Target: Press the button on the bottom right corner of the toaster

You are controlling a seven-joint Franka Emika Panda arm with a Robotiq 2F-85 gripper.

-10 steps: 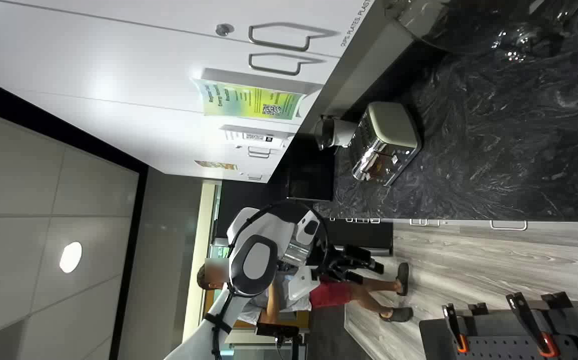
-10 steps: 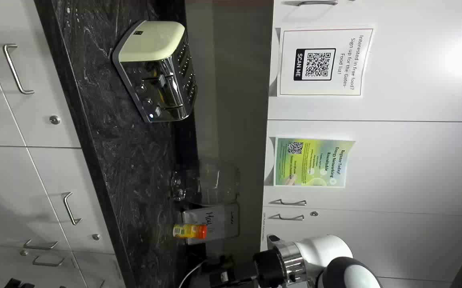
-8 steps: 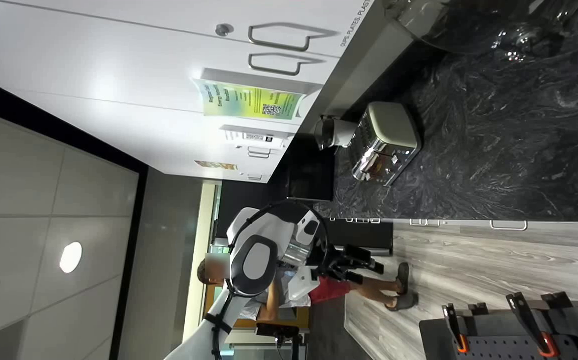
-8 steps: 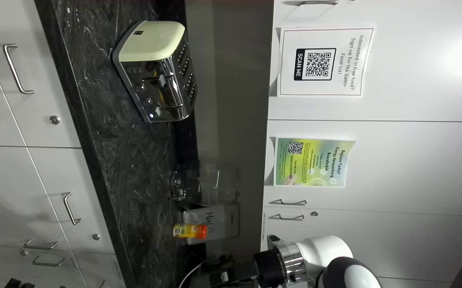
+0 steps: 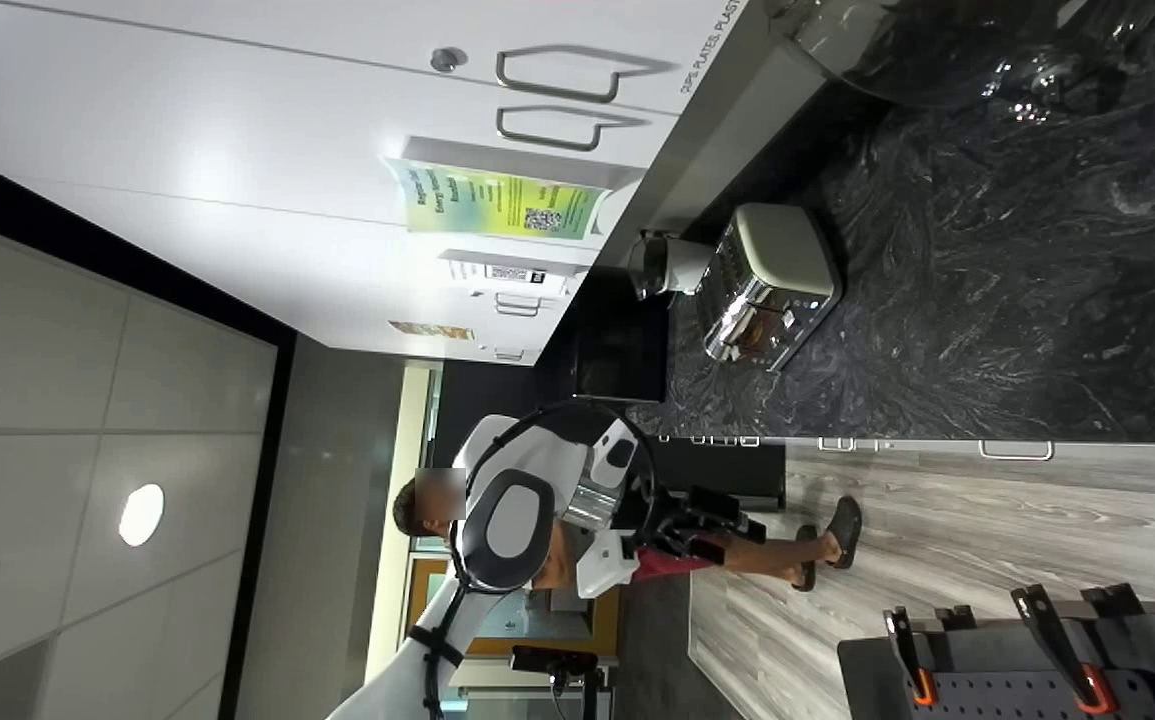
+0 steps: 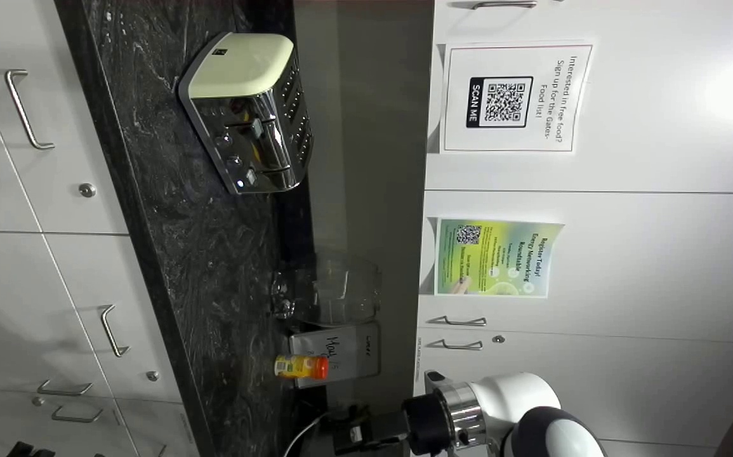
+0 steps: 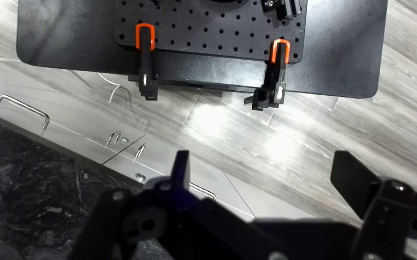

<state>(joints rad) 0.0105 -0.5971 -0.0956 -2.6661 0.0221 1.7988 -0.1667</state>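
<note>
The toaster (image 6: 239, 114) stands upright on the dark marbled tabletop (image 6: 207, 273), well apart from the hand (image 7: 261, 162). The hand's two black fingers (image 7: 182, 169) are spread wide and hold nothing; in the wrist view, pale floor (image 7: 284, 169) and white cabinet fronts (image 7: 208, 173) show in the gap between them. Beyond the fingers lies a black platform (image 7: 338, 54) with an orange-ended clamp (image 7: 146, 65) at left and another clamp (image 7: 279, 77) at right; a stretch of the tabletop fills the near left. In an exterior view the arm (image 5: 512, 540) carries the hand to the left of the toaster, and a person (image 5: 762, 557), partly hidden behind the arm, stands farther off. The toaster has cream sides and a shiny front, with a small light (image 6: 240, 183) low at its right corner. Farther right along the tabletop come a clear container (image 6: 347, 285), a handwritten board (image 6: 353, 349) and, in front of it, an orange-capped yellow bottle (image 6: 296, 366). On the white cupboards (image 6: 645, 266) above, a green-and-yellow flyer (image 6: 499, 257) hangs right of a white sign (image 6: 518, 98).
</note>
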